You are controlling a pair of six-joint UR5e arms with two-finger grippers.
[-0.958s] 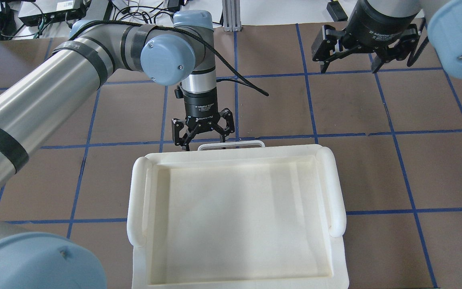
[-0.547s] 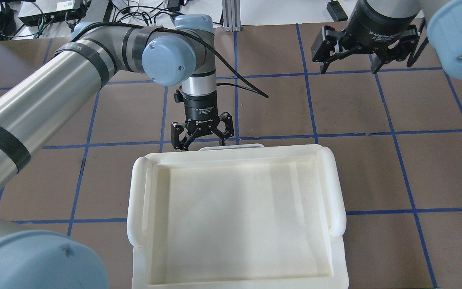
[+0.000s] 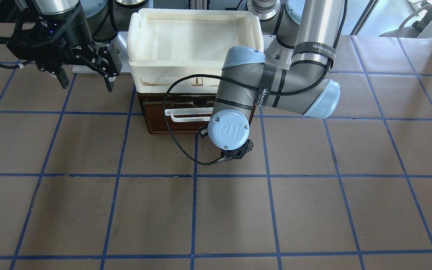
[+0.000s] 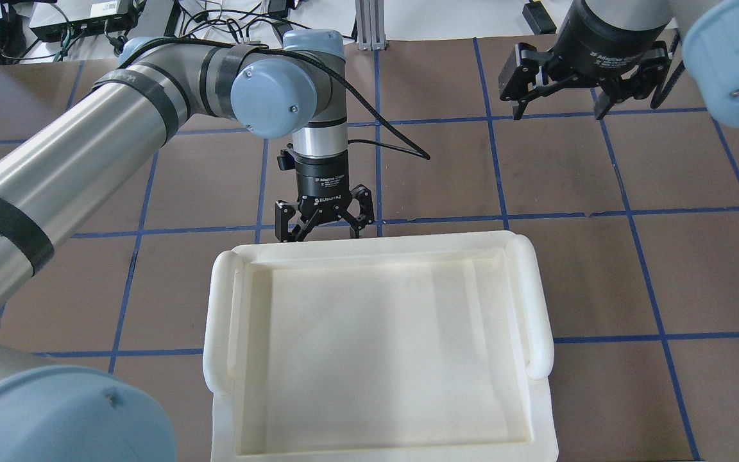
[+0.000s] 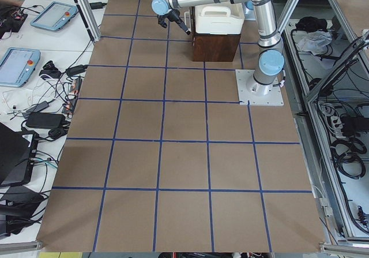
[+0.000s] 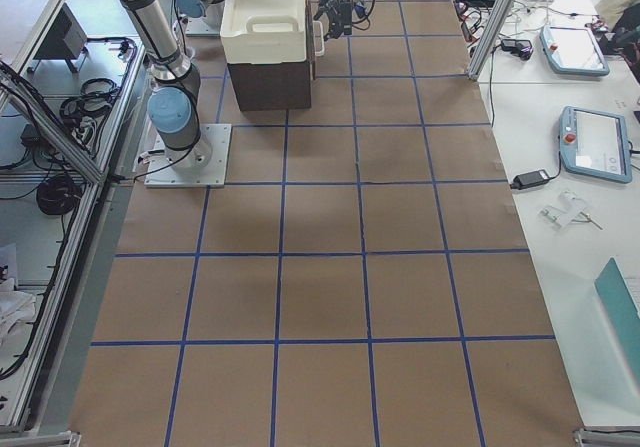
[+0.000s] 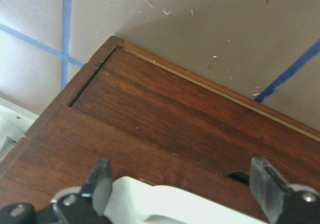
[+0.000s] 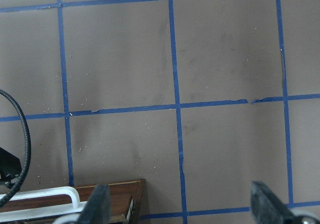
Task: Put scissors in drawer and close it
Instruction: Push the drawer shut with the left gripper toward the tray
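Note:
The drawer (image 3: 163, 122) has a dark brown front and a white bar handle (image 3: 186, 114). It sits in the wooden cabinet under the cream trays, and none of its pale inside shows. The scissors are in no view. My left gripper (image 4: 322, 230) is open at the drawer front. In the left wrist view the left gripper (image 7: 183, 184) has its fingers on either side of the handle (image 7: 150, 204), against the brown front (image 7: 165, 119). My right gripper (image 4: 559, 110) is open and empty, high over the table to the right; it also shows in the front view (image 3: 86, 82).
A cream-white tray (image 4: 215, 321) lies on top of the cabinet and hides the drawer from above; it also shows in the front view (image 3: 141, 41). The left arm's wrist (image 3: 228, 129) and its cable hang in front of the drawer. Brown table with a blue tape grid all around.
The white handle stuck out past the tray's far edge and has now slid back under it. My left gripper moved with it towards the robot. The right arm stayed put.

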